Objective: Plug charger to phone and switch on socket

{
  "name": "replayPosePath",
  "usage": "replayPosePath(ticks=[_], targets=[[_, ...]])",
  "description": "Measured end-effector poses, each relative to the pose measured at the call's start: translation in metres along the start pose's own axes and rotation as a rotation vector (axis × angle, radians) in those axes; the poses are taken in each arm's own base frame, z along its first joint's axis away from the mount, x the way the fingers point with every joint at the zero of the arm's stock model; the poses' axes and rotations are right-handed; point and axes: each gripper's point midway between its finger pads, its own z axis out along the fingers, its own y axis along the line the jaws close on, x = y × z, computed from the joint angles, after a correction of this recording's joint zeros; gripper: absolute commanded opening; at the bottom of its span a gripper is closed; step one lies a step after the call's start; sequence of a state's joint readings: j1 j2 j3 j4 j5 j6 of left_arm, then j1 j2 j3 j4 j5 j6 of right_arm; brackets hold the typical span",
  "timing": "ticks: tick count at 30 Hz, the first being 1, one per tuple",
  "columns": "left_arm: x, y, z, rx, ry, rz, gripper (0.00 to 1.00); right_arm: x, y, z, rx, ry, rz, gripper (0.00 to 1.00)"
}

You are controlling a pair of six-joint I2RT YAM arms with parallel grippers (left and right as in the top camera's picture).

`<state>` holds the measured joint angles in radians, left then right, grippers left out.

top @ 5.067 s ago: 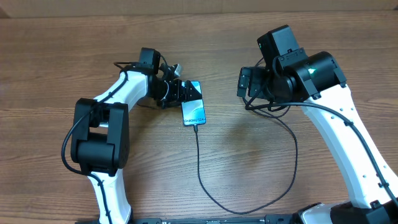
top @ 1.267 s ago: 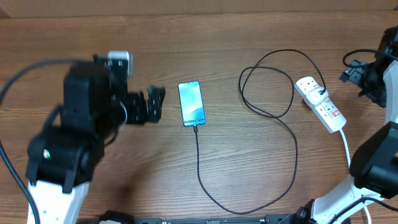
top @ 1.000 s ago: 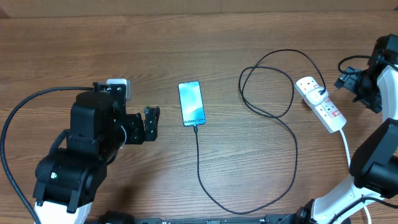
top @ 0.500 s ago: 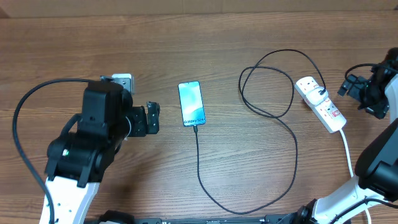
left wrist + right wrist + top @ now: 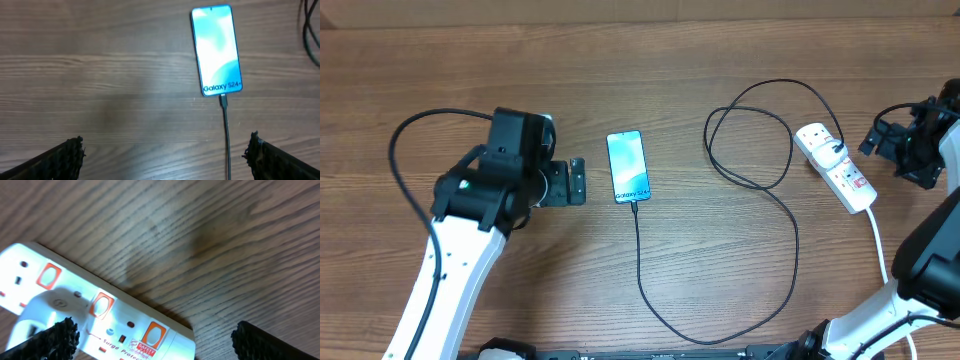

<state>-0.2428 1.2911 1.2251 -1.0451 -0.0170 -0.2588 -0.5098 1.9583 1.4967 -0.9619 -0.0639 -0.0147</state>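
Observation:
The phone lies flat at mid-table, its blue screen lit. The charger, a thin black cable, has its connector in the phone's near end. It loops across the table to a white adapter on the socket. My left gripper hovers open just left of the phone, its fingertips wide apart over bare wood. My right gripper is open beside the socket's far end. In the right wrist view the socket with its orange switches lies between the spread fingers.
The socket's thick white cord runs down the right side toward the table's front. The black cable makes a large loop between the phone and the socket. Bare wood lies left of the phone.
My left arm has risen and moved left, taking its open gripper away from the phone. The right gripper has moved across and down beside the socket. Phone, cable and socket have not moved.

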Motion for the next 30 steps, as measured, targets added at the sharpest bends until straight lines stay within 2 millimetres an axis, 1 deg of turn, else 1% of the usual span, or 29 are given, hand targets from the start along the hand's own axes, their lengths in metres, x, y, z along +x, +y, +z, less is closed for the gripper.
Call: replayPosePath(ticks=[2,4,6,8,12,15,19,30], targets=[[0.001,-0.003,0.003,0.016,0.011,0.005,1.00,0.002,-0.001,0.007,0.001,0.018,0.001,1.00],[-0.002,-0.008,0.001,0.046,-0.007,0.025,1.00,0.004,-0.001,0.012,0.002,0.031,0.001,1.00],[-0.008,-0.013,-0.006,0.076,-0.050,0.050,1.00,0.005,-0.002,0.016,0.002,0.041,0.000,1.00],[-0.015,-0.017,-0.019,0.103,-0.108,0.077,1.00,0.005,-0.002,0.019,0.002,0.044,-0.001,1.00],[-0.026,-0.021,-0.050,0.135,-0.241,0.116,1.00,0.005,-0.002,0.021,0.002,0.044,0.000,1.00],[-0.027,-0.019,-0.060,0.131,-0.276,0.125,1.00,0.003,-0.002,0.021,0.002,0.035,-0.002,1.00],[-0.027,-0.018,-0.055,0.118,-0.261,0.132,1.00,0.002,-0.002,0.023,0.002,0.033,-0.002,1.00],[-0.026,-0.018,-0.029,0.102,-0.179,0.135,1.00,0.002,-0.002,0.024,0.002,0.036,0.002,1.00]])
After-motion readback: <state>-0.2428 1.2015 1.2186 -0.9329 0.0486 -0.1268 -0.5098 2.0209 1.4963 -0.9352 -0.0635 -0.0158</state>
